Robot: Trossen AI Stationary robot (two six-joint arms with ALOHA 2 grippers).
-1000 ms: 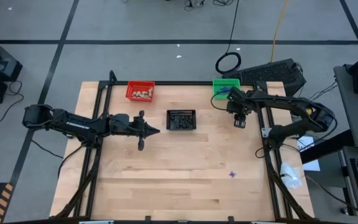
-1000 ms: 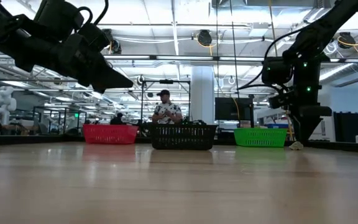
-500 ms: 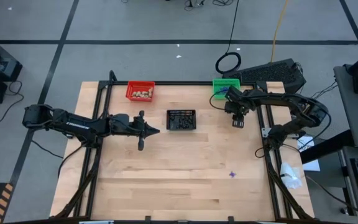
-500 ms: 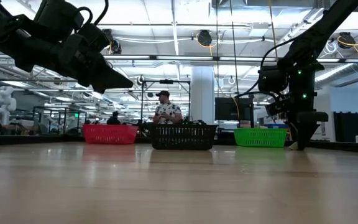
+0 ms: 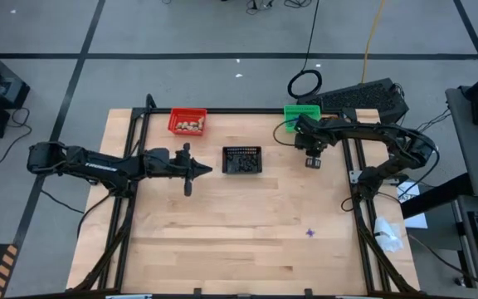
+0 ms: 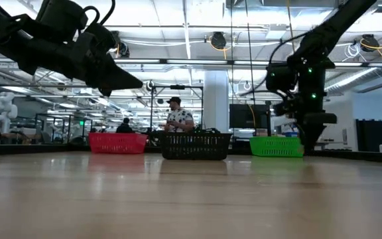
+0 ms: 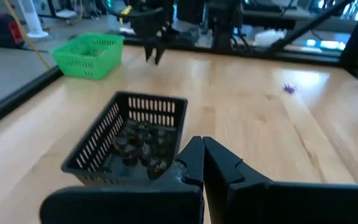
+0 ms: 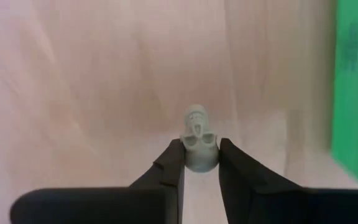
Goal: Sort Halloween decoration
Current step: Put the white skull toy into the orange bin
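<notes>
My right gripper (image 5: 312,160) points down over the far right of the table, just near of the green basket (image 5: 300,115), and is shut on a pale grey skull-shaped trinket (image 8: 197,134). My left gripper (image 5: 208,172) hovers shut and level just left of the black basket (image 5: 242,160), which holds dark bits (image 7: 138,140). The red basket (image 5: 187,122) holds beige lumps. A purple spiky trinket (image 5: 309,232) lies on the wood near the right. My right gripper pinches the pale skull by its two sides (image 8: 199,155) between its two fingertips. The fingers come from above, pointing down. The skull's jaw sticks out past the fingertips; whether it is clear of the table I cannot tell.
The red and green baskets stand along the far edge of the wooden table (image 5: 222,241), with the black one nearer, between them. A black frame rail (image 5: 357,191) runs along the right side. The near half of the table is bare wood apart from the purple trinket. People stand in the room beyond.
My right gripper has moved a little toward the table's left edge, staying pointed down. The pale lump that lay on the wood under its fingertips in the low view no longer shows there.
</notes>
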